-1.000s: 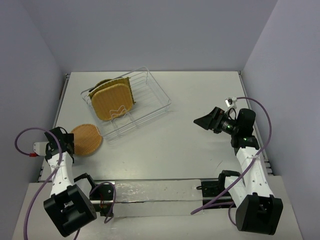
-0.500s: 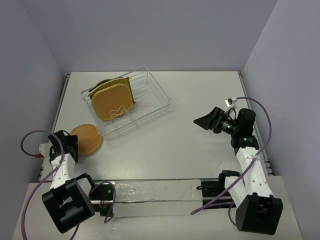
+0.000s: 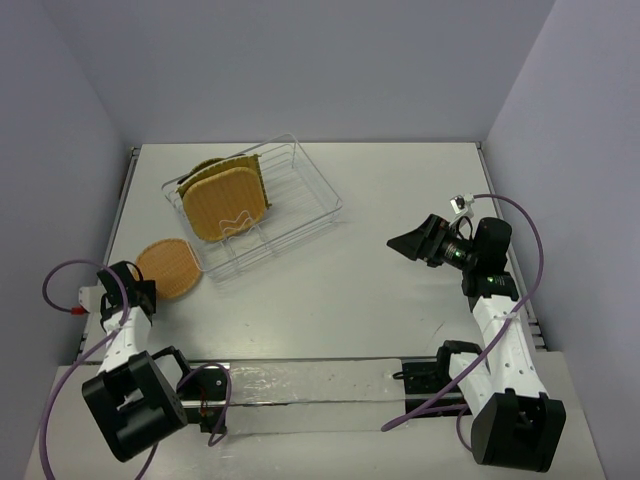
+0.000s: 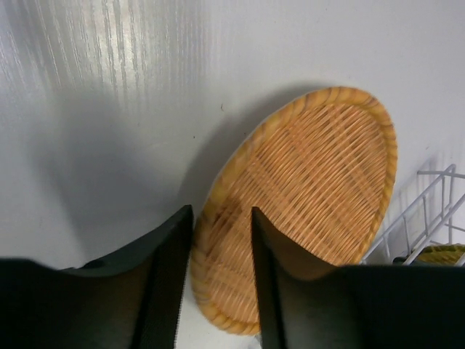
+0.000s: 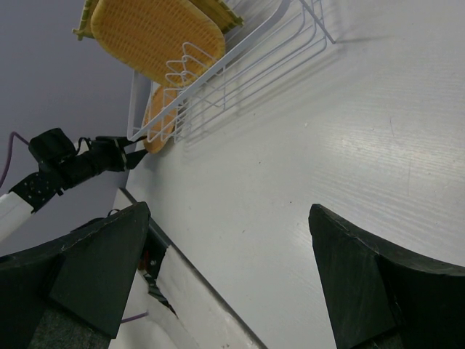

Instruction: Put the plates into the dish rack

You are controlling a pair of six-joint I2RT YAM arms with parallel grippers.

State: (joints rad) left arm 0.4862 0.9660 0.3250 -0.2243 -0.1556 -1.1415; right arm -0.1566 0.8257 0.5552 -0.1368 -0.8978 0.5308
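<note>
1. Since the left pincer point(image 4: 220, 218) is closing on the near rim of the round orange woven plate point(image 4: 312, 182), which looks tipped up off the table point(image 3: 380, 180), this arm is the nearer one for loading.
2. Beyond that pincer, the plate reaches toward the dish rack point(image 3: 320, 175) and sits just beside its near-left corner.
3. Inside the rack, a rounded-square woven plate point(image 3: 227, 205) stands upright with others behind it. Free slots seem to remain on its near side.
4. Right of the rack and well apart, the right pincer point(image 5: 229, 276) hangs wide open and empty.
</note>
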